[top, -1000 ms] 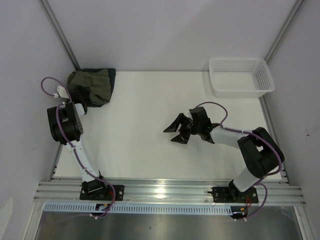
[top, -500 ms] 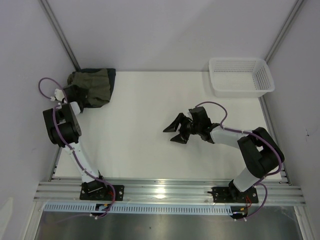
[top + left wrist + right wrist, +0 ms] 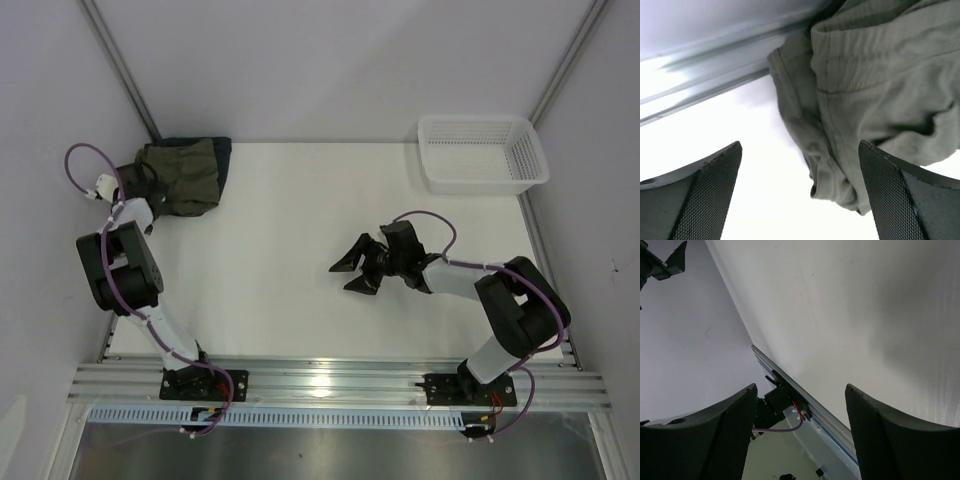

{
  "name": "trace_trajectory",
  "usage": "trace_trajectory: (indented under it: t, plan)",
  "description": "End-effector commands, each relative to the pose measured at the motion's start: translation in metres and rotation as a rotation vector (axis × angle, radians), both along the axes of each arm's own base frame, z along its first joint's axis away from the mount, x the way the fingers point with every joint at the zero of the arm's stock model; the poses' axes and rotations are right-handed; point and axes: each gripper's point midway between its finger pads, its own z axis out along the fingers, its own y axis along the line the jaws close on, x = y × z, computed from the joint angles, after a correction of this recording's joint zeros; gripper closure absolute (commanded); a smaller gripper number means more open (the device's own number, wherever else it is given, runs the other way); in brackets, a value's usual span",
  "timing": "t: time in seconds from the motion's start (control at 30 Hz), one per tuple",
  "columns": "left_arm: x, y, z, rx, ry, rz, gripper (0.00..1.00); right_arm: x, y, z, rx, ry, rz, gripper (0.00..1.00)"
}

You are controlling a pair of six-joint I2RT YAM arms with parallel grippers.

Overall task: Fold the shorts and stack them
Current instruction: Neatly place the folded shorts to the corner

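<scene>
The olive-green shorts (image 3: 188, 175) lie bunched in a folded heap in the far left corner of the white table (image 3: 290, 230). My left gripper (image 3: 150, 190) sits at the heap's left edge, open wide. In the left wrist view the shorts (image 3: 875, 85) fill the upper right, their waistband and hem showing, and the left gripper (image 3: 800, 146) has only the cloth's hanging edge beyond its fingertips, with nothing gripped. My right gripper (image 3: 353, 273) hovers over the middle of the table, open and empty, which the right wrist view confirms for the right gripper (image 3: 799, 389).
A white mesh basket (image 3: 482, 152) stands at the far right corner. Grey walls and metal frame posts close in the table on the left, back and right. The aluminium rail (image 3: 330, 380) with both arm bases runs along the near edge.
My left gripper has opened and let go of the shorts, and the left arm has drawn back to the left. The right gripper shifted slightly nearer.
</scene>
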Motion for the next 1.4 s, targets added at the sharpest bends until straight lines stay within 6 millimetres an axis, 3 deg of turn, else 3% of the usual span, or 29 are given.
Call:
trace_trajectory:
  t: [0.0,0.17,0.33,0.43,0.5,0.57,0.6,0.67,0.7,0.77,0.87,1.0,1.03,1.07,1.13,1.2,1.27,1.3,1.37]
  plan:
    - [-0.009,0.004,0.051,0.114,0.005,-0.010,0.01,0.002,0.001,0.021,0.056,-0.059,0.007,0.27]
    - [0.014,-0.020,0.086,0.158,-0.055,-0.135,0.01,0.002,-0.002,0.023,0.065,-0.068,0.005,0.27]
    - [0.057,-0.075,0.122,0.238,-0.232,-0.423,0.01,0.003,-0.003,0.024,0.064,-0.079,0.009,0.28]
    - [0.083,-0.099,0.127,0.215,-0.330,-0.541,0.01,0.002,-0.003,0.026,0.066,-0.086,0.014,0.28]
    - [0.097,-0.104,0.111,0.154,-0.344,-0.567,0.01,0.002,-0.004,0.027,0.064,-0.090,0.017,0.29]
    - [0.109,-0.103,0.116,0.125,-0.450,-0.547,0.01,0.002,-0.005,0.029,0.064,-0.092,0.016,0.29]
    - [0.105,-0.103,0.092,0.103,-0.442,-0.533,0.01,0.002,-0.005,0.030,0.064,-0.094,0.015,0.29]
    - [0.114,-0.096,0.098,0.095,-0.538,-0.478,0.01,0.001,-0.006,0.032,0.064,-0.097,0.014,0.30]
    - [0.110,-0.095,0.074,0.067,-0.522,-0.462,0.01,0.001,-0.006,0.032,0.063,-0.098,0.012,0.30]
    - [0.115,-0.089,0.064,0.023,-0.558,-0.419,0.01,0.000,-0.007,0.032,0.059,-0.098,0.015,0.30]
    - [0.115,-0.088,0.020,-0.084,-0.518,-0.388,0.01,0.000,-0.010,0.033,0.058,-0.096,0.013,0.30]
    - [0.108,-0.084,0.014,-0.040,-0.468,-0.366,0.01,0.002,-0.012,0.031,0.055,-0.094,0.004,0.30]
    - [0.108,-0.083,0.016,-0.007,-0.448,-0.380,0.01,0.002,-0.012,0.031,0.057,-0.095,0.007,0.30]
    - [0.112,-0.082,0.033,0.021,-0.466,-0.385,0.01,0.002,-0.012,0.032,0.058,-0.096,0.006,0.30]
    - [0.115,-0.084,0.048,0.052,-0.467,-0.407,0.01,0.002,-0.012,0.032,0.059,-0.096,0.007,0.30]
    - [0.119,-0.090,0.081,0.093,-0.507,-0.430,0.01,0.002,-0.012,0.033,0.061,-0.105,0.011,0.30]
    - [0.116,-0.094,0.098,0.144,-0.483,-0.450,0.01,0.001,-0.011,0.037,0.062,-0.122,0.027,0.29]
    - [0.117,-0.106,0.128,0.180,-0.514,-0.473,0.01,0.005,-0.010,0.045,0.053,-0.187,0.062,0.29]
    - [0.107,-0.109,0.139,0.254,-0.444,-0.471,0.01,0.004,-0.016,0.042,-0.037,-0.200,0.101,0.27]
